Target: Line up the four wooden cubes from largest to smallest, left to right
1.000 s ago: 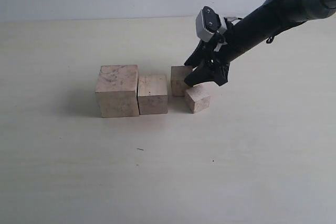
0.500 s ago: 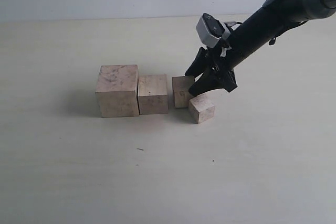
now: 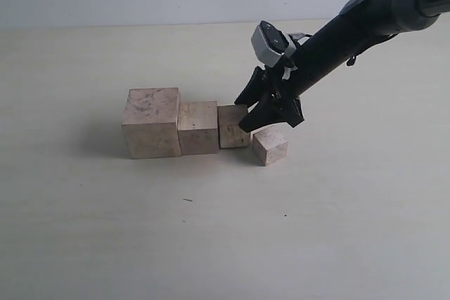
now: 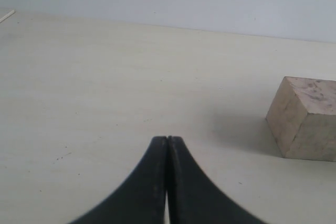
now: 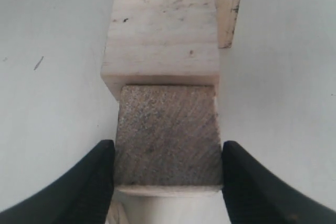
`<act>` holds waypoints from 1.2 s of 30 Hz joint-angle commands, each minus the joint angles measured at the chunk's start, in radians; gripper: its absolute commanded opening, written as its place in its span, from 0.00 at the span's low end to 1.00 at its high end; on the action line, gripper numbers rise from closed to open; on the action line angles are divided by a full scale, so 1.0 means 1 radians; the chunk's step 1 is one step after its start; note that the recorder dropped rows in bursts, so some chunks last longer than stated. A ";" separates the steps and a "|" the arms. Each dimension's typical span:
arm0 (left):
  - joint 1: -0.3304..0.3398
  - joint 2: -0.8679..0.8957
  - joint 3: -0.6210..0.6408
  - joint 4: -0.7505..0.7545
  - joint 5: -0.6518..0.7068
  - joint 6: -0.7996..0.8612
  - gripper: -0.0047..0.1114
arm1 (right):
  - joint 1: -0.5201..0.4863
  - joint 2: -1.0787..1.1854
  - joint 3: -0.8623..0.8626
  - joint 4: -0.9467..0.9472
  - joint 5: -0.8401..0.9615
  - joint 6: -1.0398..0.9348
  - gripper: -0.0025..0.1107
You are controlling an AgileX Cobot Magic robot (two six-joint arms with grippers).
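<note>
My right gripper (image 5: 168,149) is clamped on the third cube (image 3: 231,128), one black finger (image 5: 100,174) pressed to each of its side faces, and the cube rests on the tabletop (image 3: 211,244). It stands at the right end of a row near the middle of the tabletop: the largest cube (image 3: 150,124) on the left, the second cube (image 3: 197,128) touching it, then the one I hold, pushed up against the second. The three faces towards the near edge run roughly in one line. The smallest cube (image 3: 270,147) lies out of the row, just beside my cube on its right and a little nearer the near edge, turned askew; whether the two touch I cannot tell. My left gripper (image 4: 167,140) hangs well above bare tabletop with its jaws pressed together on nothing, the largest cube a little way ahead of it and off to one side.
</note>
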State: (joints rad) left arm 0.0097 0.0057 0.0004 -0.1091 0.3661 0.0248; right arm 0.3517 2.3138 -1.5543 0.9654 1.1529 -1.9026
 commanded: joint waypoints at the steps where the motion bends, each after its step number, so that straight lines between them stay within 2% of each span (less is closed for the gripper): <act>1: -0.005 -0.006 0.000 0.001 -0.010 -0.003 0.04 | 0.009 0.007 0.001 -0.033 -0.043 0.038 0.02; 7: -0.005 -0.006 0.000 0.001 -0.010 -0.003 0.04 | 0.009 0.007 0.001 -0.033 -0.054 0.072 0.05; 10: -0.005 -0.006 0.000 0.001 -0.010 -0.003 0.04 | 0.009 0.007 0.001 -0.039 -0.044 0.072 0.14; 17: -0.005 -0.006 0.000 0.001 -0.010 -0.003 0.04 | 0.009 0.007 0.001 -0.045 -0.043 0.072 0.45; 20: -0.005 -0.006 0.000 0.001 -0.010 -0.003 0.04 | 0.009 0.007 0.001 -0.043 -0.043 0.074 0.53; 30: -0.005 -0.006 0.000 0.001 -0.010 -0.003 0.04 | 0.009 -0.006 0.001 -0.007 -0.042 0.096 0.62; 36: -0.005 -0.006 0.000 0.001 -0.010 -0.003 0.04 | 0.009 -0.060 0.001 0.003 -0.042 0.117 0.64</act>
State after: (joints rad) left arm 0.0097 0.0057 0.0004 -0.1091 0.3661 0.0248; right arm 0.3596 2.2936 -1.5543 0.9512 1.1086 -1.8005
